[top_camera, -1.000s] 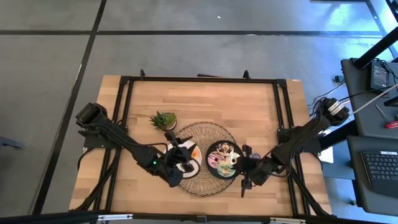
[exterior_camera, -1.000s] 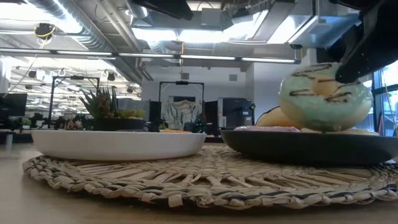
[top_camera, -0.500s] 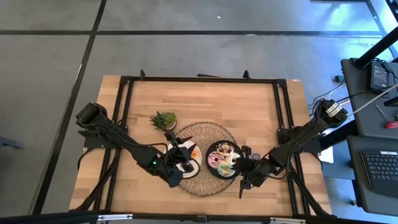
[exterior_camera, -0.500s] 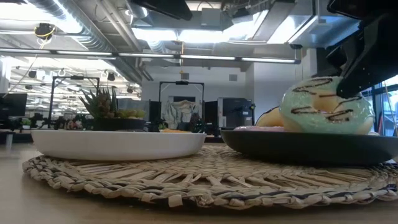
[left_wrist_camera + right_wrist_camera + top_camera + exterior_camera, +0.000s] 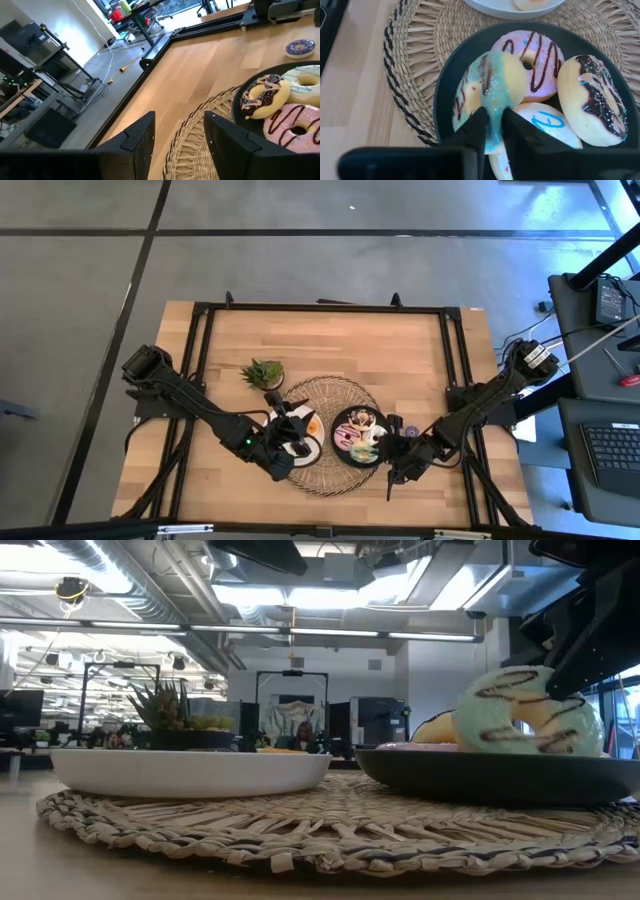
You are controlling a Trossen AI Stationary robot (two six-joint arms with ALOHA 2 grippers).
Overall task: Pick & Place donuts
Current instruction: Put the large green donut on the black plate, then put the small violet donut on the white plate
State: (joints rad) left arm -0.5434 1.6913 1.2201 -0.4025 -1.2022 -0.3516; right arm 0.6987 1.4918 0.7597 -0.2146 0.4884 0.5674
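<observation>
A mint-green donut with brown stripes [image 5: 492, 85] [image 5: 528, 725] stands tilted on edge in the black plate [image 5: 442, 90] [image 5: 500, 775], beside a pink donut [image 5: 535, 55], a chocolate-iced one [image 5: 595, 100] and a white one [image 5: 545, 125]. My right gripper [image 5: 494, 127] [image 5: 386, 452] is shut on the mint donut at the plate's near-right side. My left gripper [image 5: 179, 135] [image 5: 290, 430] is open and hovers over the white plate [image 5: 190, 770], which holds an orange donut [image 5: 532, 4]. A purple mini donut [image 5: 299, 48] lies on the table. My right gripper pinches the mint donut's upper rim [image 5: 492, 117] between its two fingers, coming slanting down from the table's near-right side. The donut stands on edge and tilted, with its lower part down inside the black plate against the other donuts.
Both plates sit on a round woven mat [image 5: 300, 830] [image 5: 330, 390] at the table's middle. A small green potted plant [image 5: 264, 372] stands to the far left of the mat. Bare wood lies toward the table's far edge.
My right gripper has moved down, lowering the mint donut from just above the black plate into it. The donut has tipped further and now sits among the other donuts. The left arm has stayed still.
</observation>
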